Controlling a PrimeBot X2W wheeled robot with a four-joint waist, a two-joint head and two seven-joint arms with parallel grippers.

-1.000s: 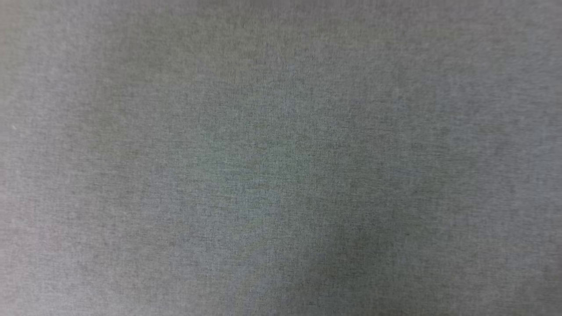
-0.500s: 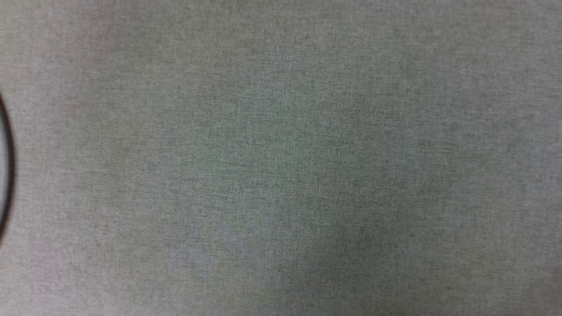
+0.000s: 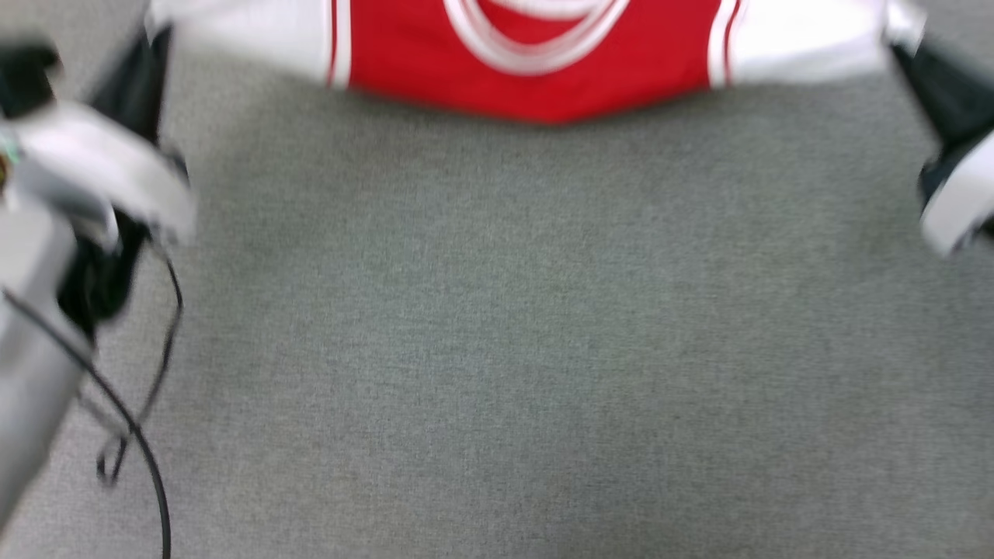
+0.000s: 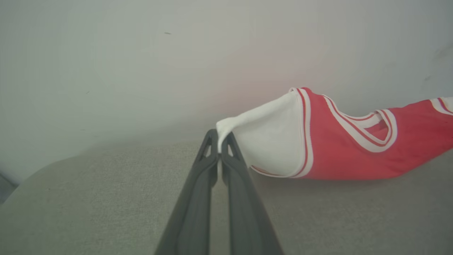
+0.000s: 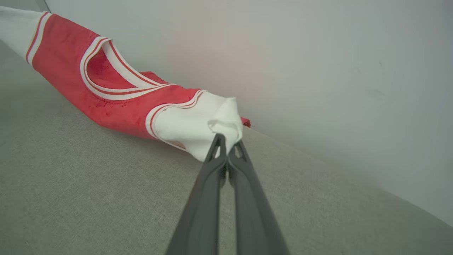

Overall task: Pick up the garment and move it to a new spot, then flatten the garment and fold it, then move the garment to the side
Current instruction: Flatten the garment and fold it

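Left end effector (image 4: 219, 137) on garment (image 4: 339, 152) side

Indoor test space, most likely a robotics lab; the exact kind of room cannot be told. Evidence: a wide grey woven cloth surface (image 3: 497, 326) with a rounded edge, meeting a bare, pale, lightly scuffed wall (image 4: 124, 53). A loose black cable (image 3: 158, 481) runs beside the robot's pale forearm (image 3: 27, 365).

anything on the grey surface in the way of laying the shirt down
Nothing visible lies on the grey fabric surface in front of the red sleeveless jersey with white sides. The left gripper and right gripper each pinch a white side; a thin black cable hangs at the left edge.
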